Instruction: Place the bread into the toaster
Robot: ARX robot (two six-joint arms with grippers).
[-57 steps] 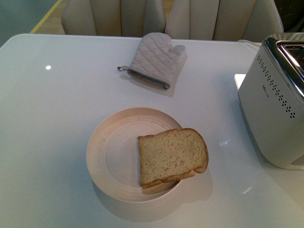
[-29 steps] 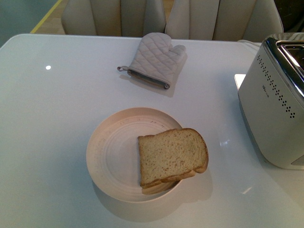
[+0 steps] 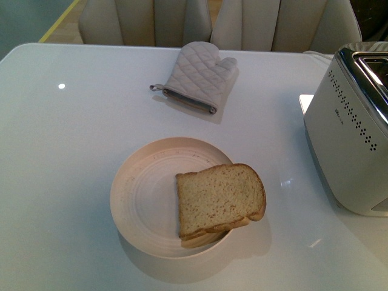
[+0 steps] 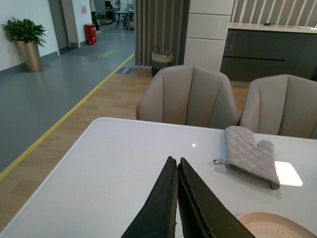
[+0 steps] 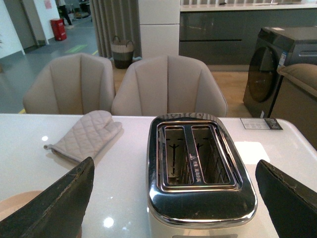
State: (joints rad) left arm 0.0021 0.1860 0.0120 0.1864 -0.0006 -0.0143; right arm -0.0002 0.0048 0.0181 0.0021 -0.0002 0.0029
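Observation:
One slice of bread (image 3: 219, 200) lies on the right side of a round cream plate (image 3: 142, 197) near the table's front. The white toaster (image 3: 348, 130) stands at the right edge, its side holes facing the plate. Neither gripper shows in the front view. In the right wrist view the toaster (image 5: 198, 201) is ahead of and below my open right gripper (image 5: 174, 163), both chrome slots empty, a dark finger (image 5: 54, 203) on either side of it. My left gripper (image 4: 174, 159) is shut on nothing above the bare table, with the plate's rim (image 4: 272, 222) close beside it.
A grey quilted oven mitt (image 3: 197, 76) lies at the back middle of the white table (image 3: 60, 157). Two beige chairs (image 3: 182, 21) stand behind the far edge. The mitt (image 4: 250, 154) also shows beyond the left gripper.

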